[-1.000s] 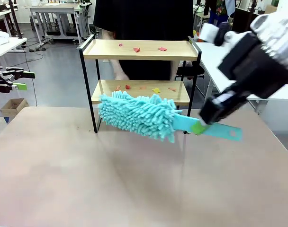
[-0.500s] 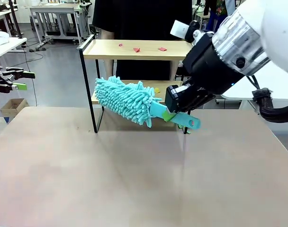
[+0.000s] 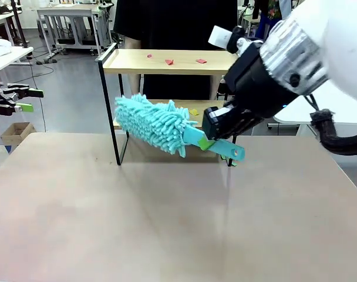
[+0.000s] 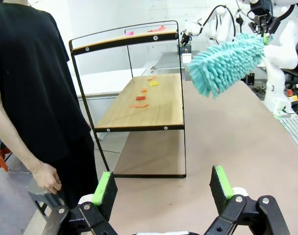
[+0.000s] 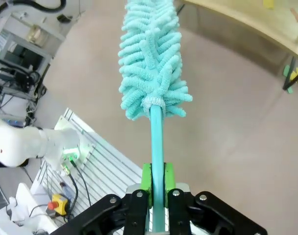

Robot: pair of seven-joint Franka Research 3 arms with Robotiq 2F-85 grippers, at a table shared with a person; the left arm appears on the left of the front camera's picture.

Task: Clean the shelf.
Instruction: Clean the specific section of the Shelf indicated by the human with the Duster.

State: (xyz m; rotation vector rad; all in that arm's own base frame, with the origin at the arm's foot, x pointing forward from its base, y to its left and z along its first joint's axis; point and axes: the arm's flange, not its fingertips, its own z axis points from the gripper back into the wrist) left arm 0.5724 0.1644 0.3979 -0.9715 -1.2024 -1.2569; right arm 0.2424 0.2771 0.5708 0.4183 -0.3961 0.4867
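The shelf (image 3: 172, 69) stands at the table's far side, two light wooden boards in a thin black frame. Red, orange and yellow scraps (image 3: 169, 61) lie on both boards. My right gripper (image 3: 208, 141) is shut on the handle of a teal fluffy duster (image 3: 154, 122), whose head hangs in front of the lower board's left half. In the right wrist view the duster (image 5: 151, 58) points away from the gripper (image 5: 157, 183), with the shelf (image 5: 247, 14) at the upper right. My left gripper (image 4: 162, 186) is open and holds nothing, off the table's left side, facing the shelf (image 4: 144, 105) end-on.
A person in black (image 3: 178, 23) stands just behind the shelf, one hand (image 4: 46, 178) hanging beside its end. The brown tabletop (image 3: 167, 223) spreads out in front of the shelf. White tables (image 3: 296, 100) and other benches stand farther off.
My right arm swung in toward the shelf with the duster, whose head shifted left in front of the lower board. The left gripper stayed put.
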